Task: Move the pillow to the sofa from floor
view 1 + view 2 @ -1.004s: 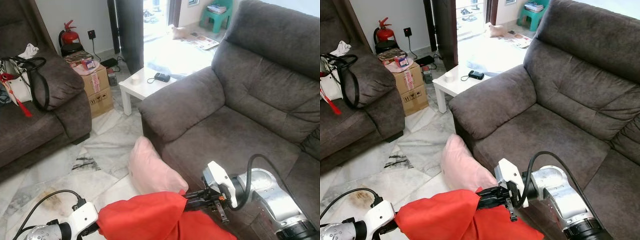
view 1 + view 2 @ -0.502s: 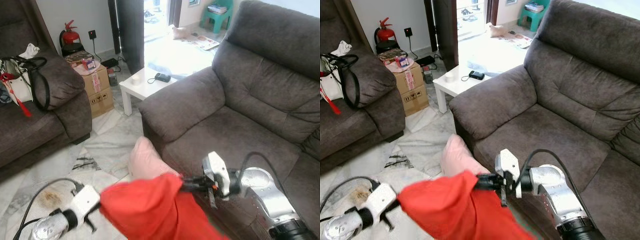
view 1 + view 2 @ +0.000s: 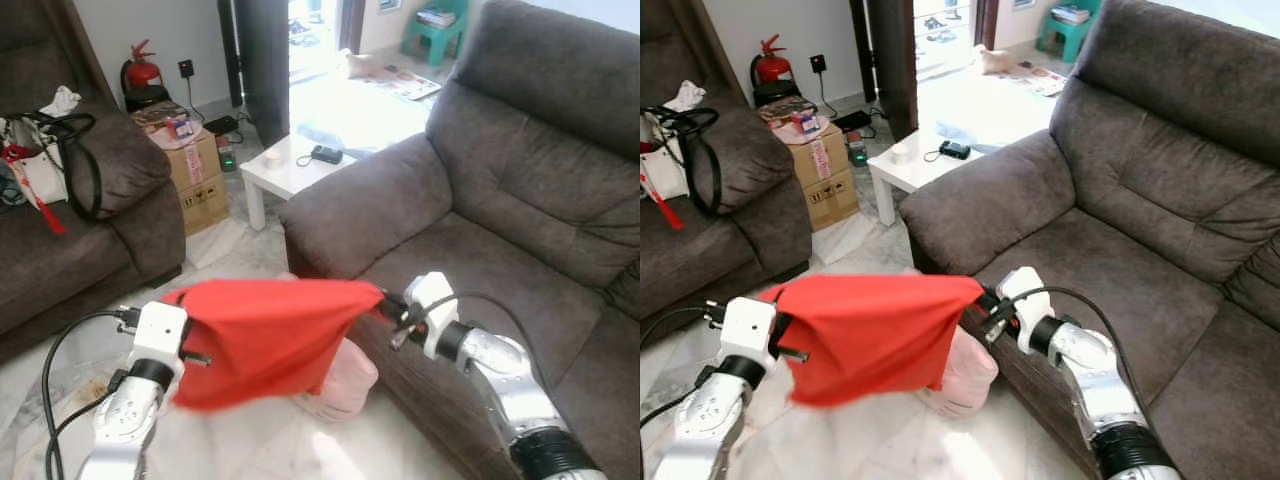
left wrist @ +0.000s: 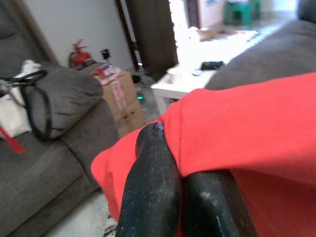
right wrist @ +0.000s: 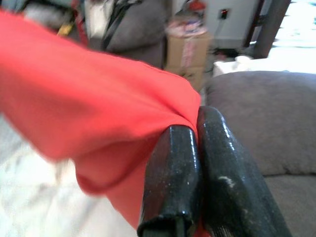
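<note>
Both grippers — left gripper (image 3: 190, 345) and right gripper (image 3: 385, 305) — are pinched tight on opposite corners of the red cloth (image 3: 265, 335), stretched out just off the sofa (image 3: 480, 250) front, probably for swinging it onto the seat.

Counted in the head views:
- 1 pink pillow, 1 red (image 3: 262, 335) cloth.
- 2 sofas: one on the left (image 3: 70, 240), one on the right (image 3: 500, 190).
- 2 grippers: left (image 3: 190, 357), right (image 3: 385, 310).
- 1 white table (image 3: 285, 172), with 1 small black item (image 3: 324, 154) and 1 white cup (image 3: 270, 158) seen on it.
- 1 cardboard box (image 3: 195, 172).
- 1 fire extinguisher (image 3: 140, 70).
- 1 bag (image 3: 45, 165) with black straps.
- 1 green stool (image 3: 437, 28).
</note>
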{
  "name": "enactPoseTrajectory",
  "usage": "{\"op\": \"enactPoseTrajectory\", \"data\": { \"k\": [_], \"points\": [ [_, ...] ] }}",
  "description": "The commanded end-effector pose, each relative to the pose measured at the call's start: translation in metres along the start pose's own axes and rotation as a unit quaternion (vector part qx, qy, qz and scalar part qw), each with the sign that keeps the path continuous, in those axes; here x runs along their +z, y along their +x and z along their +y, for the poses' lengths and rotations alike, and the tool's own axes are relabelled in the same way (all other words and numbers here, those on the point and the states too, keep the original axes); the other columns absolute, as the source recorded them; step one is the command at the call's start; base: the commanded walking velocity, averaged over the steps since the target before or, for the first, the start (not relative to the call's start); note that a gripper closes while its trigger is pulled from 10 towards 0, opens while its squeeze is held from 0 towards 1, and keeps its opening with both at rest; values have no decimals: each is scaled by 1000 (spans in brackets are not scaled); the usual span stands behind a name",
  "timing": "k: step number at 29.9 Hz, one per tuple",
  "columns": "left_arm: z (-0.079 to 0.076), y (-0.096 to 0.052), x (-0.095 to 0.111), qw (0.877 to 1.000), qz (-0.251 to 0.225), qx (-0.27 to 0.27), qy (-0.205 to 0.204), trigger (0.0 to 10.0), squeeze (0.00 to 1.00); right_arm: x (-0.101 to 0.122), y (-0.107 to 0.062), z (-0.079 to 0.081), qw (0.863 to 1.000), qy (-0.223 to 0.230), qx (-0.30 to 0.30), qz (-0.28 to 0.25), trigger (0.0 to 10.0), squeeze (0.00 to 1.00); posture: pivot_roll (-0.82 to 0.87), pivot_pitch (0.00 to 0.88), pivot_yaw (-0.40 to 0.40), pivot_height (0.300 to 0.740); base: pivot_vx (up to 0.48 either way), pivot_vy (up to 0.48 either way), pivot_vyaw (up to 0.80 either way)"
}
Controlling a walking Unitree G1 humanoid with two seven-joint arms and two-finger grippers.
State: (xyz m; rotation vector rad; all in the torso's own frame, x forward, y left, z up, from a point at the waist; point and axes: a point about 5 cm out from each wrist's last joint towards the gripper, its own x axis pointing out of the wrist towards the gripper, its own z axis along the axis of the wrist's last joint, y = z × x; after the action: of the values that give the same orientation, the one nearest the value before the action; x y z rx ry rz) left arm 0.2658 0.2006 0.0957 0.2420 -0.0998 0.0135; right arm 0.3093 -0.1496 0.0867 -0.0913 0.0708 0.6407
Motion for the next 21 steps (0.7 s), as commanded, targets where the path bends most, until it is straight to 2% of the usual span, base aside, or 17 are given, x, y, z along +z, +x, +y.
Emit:
{"op": "enactPoseTrajectory", "data": {
  "k": [1,4,7,9,10,16,21],
  "points": [
    [6,7,18,999,-38,35,4,10000,0,12,-6,-11,998,15,-49,-47,10000,0,54,17,-38,740,0,0,0],
    [-2,10,23,998,-47,36,10,10000,0,16,-4,-5,993,52,-70,-78,10000,0,54,12,-38,740,0,0,0],
    [-11,14,32,997,-63,42,-1,10000,0,23,-3,3,989,52,-88,-106,10000,0,49,4,-37,740,0,0,0],
    [-14,15,34,997,-66,38,0,10000,0,24,-3,4,988,55,-95,-110,10000,0,51,1,-36,740,0,0,0],
    [-17,15,36,997,-71,40,6,10000,0,23,-5,3,984,61,-120,-113,10000,0,53,0,-35,740,0,0,0],
    [-17,14,40,995,-80,66,-7,10000,0,20,-9,2,977,76,-161,-120,10000,0,57,0,-37,740,0,0,0],
    [-13,19,56,991,-108,74,-4,10000,0,31,-8,16,975,77,-163,-132,10000,0,54,0,-35,740,0,0,0]
  ]
}}
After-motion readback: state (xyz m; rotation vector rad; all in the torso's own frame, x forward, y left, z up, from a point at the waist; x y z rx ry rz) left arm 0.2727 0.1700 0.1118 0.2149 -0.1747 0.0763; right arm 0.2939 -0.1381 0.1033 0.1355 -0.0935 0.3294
